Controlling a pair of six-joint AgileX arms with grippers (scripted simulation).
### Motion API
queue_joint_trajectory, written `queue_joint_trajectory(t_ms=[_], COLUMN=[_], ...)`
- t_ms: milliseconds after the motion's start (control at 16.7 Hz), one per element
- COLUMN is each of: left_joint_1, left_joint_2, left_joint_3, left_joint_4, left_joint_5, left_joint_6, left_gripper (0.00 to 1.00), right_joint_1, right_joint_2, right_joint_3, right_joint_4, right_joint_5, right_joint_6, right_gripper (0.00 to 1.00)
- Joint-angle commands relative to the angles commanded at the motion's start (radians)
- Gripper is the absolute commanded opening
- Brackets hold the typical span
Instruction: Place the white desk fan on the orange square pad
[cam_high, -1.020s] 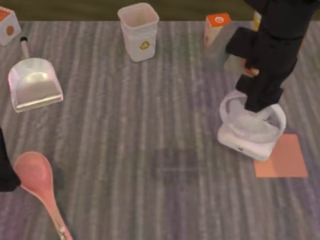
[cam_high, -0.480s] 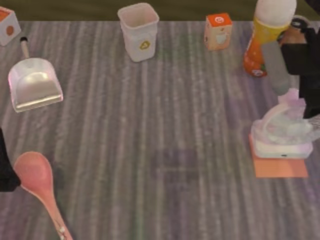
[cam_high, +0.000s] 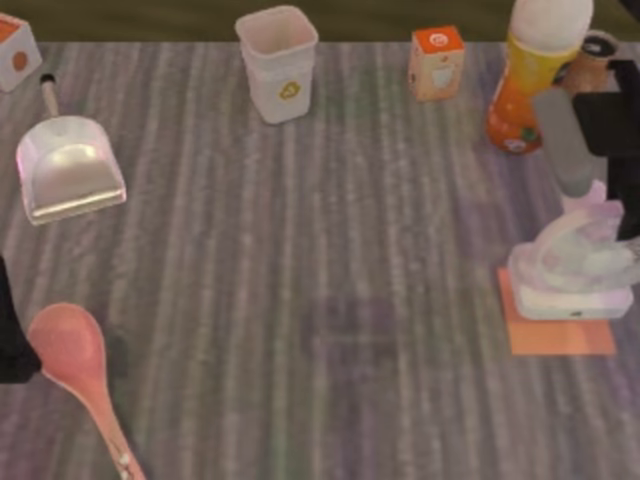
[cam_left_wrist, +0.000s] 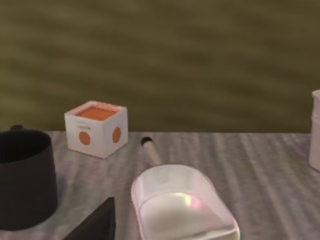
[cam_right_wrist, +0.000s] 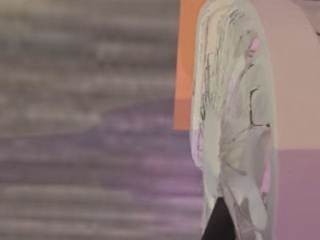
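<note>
The white desk fan (cam_high: 572, 272) is held by the right gripper just above the orange square pad (cam_high: 560, 338) at the right side of the tabletop (cam_high: 330, 250), its base covering the pad's far portion; the near strip and left edge of the pad remain exposed. The right wrist view shows the fan's grille (cam_right_wrist: 232, 125) close up with the pad (cam_right_wrist: 189, 60) behind it. The right gripper (cam_high: 600, 195) sits at the fan's far side by the grille, its fingers closed on the fan. The left arm is parked at the near left edge, beside a pink spoon (cam_high: 78, 365); its gripper state cannot be told. Also present: a dustpan (cam_high: 68, 170), a white bin (cam_high: 279, 63), a small carton (cam_high: 436, 62), an orange bottle (cam_high: 530, 70).
</note>
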Motion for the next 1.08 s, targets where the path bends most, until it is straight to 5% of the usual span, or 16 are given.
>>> queue_joint_trajectory(t_ms=[540,1080], left_joint_1=[0.0,0.0], left_joint_2=[0.0,0.0], left_joint_3=[0.0,0.0], left_joint_4=[0.0,0.0], left_joint_5=[0.0,0.0], left_joint_6=[0.0,0.0], left_gripper=[1.0,1.0], right_joint_1=[-0.006,-0.006], right_joint_2=[0.004,0.004], right_joint_3=[-0.127,-0.127], right_joint_4=[0.134,0.134], right_joint_5=[0.0,0.0], right_joint_6=[-0.002,-0.002], right_gripper=[0.0,0.68])
